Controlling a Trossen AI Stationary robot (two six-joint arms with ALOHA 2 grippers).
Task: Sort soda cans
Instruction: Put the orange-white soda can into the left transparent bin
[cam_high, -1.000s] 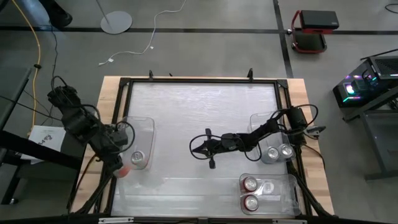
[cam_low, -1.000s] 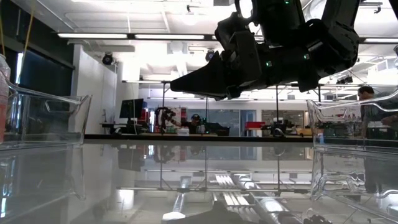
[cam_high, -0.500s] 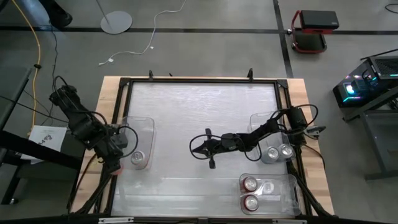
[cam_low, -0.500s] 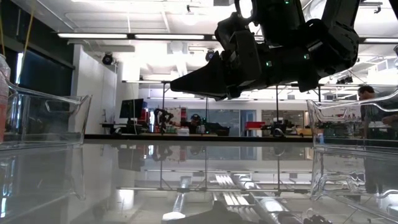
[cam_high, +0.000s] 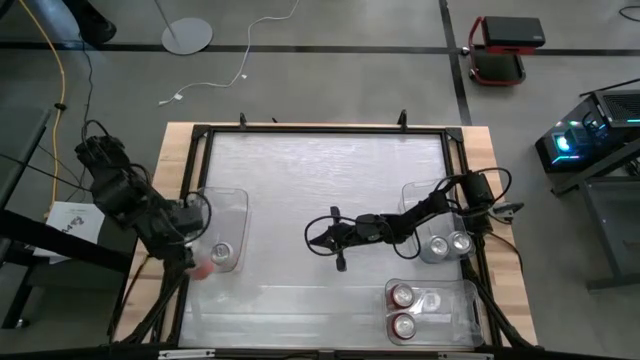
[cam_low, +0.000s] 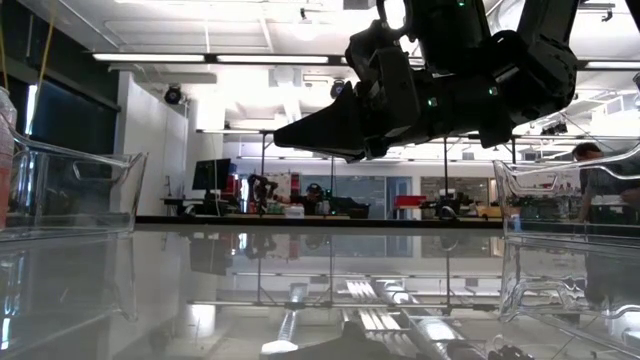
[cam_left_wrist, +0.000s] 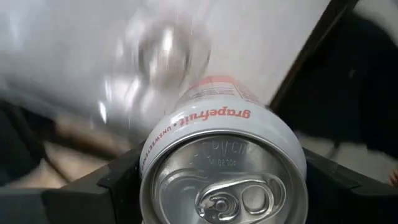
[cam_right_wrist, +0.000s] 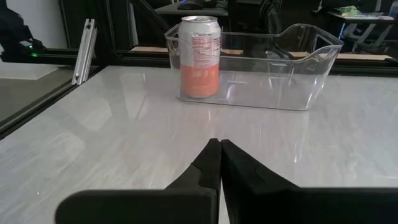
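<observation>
Near-right tray: a clear plastic tray (cam_high: 470, 300) sat at the table's near right corner with two red soda cans (cam_high: 402, 294) upright in it. Nothing here had moved in the last second.

Left gripper: the left gripper (cam_high: 196, 264) hung at the near left edge of the table, its jaws spread wide around the body of a pale grapefruit can (cam_left_wrist: 224, 162) and pinching it. One dark finger (cam_left_wrist: 118, 180) showed on each side of the can.

What changed: over the last second the left arm had swung slightly outward and then back. The held can ended up almost where it began, just beside the near-left corner of the left tray and not over it.

Left tray: the clear left tray (cam_high: 238, 200) held one matching can (cam_right_wrist: 199, 56), upright at its near end.

Right gripper: the right gripper (cam_high: 318, 237) hovered above the middle of the table, fingers (cam_right_wrist: 211, 163) pressed together on nothing. It had not stirred.

Far-right tray: another clear tray (cam_high: 412, 192) on the right side held two silver cans (cam_high: 438, 245) side by side.

Meaning for the task: five cans looked sorted by kind. The grapefruit can was probably the last, and it needed lowering beside its match.
</observation>
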